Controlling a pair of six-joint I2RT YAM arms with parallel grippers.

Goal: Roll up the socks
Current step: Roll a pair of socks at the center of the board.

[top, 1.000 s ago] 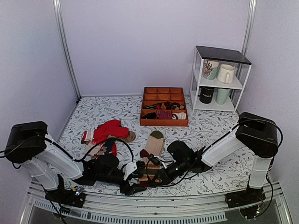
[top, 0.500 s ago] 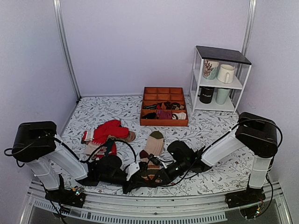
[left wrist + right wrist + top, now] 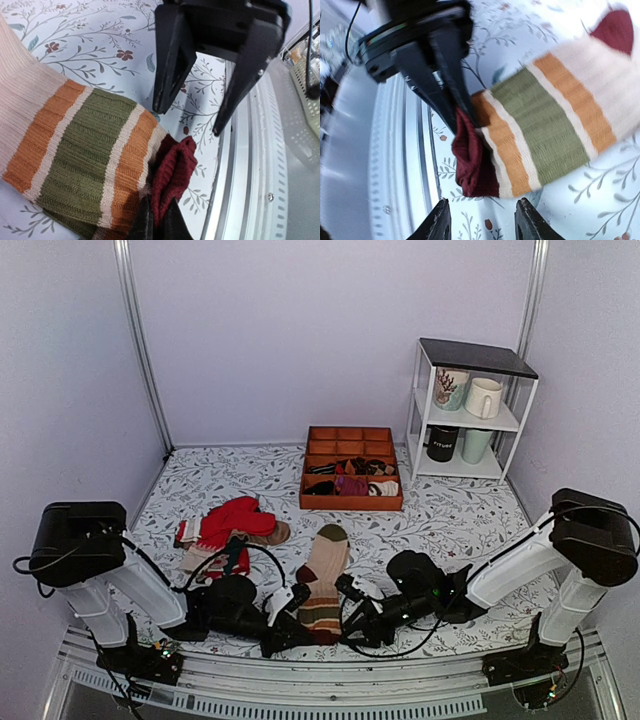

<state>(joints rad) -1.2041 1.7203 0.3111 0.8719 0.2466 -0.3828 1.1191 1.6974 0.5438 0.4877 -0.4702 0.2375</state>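
- Overhead, top view: the socks [image 3: 324, 575] lie flat on the counter [image 3: 450, 520] near its front edge, green toe pointing away and striped end towards the arms.
- The left gripper [image 3: 296, 618] is at the near left corner of the socks. The right gripper [image 3: 352, 608] sits just beside their right edge, apart from the fabric.
- Red socks [image 3: 235, 520] lie to the left. An orange tray [image 3: 350, 506] stands further back.
- Left wrist view: the left gripper [image 3: 156, 221] is closed tight on the maroon cuff [image 3: 172, 167], which is bunched up off the counter beside the orange and green stripes.
- The right gripper [image 3: 187, 121] hangs just beyond the cuff, its jaws wide apart with only counter between them.
- Right wrist view: the right gripper [image 3: 485, 225] is spread wide and holds nothing, and the cuff [image 3: 472, 165] lies ahead of it, not touched.
- The left gripper [image 3: 456, 120] pinches the cuff's upper edge. The striped band of the socks [image 3: 545, 115] runs away up and to the right, flat on the counter.
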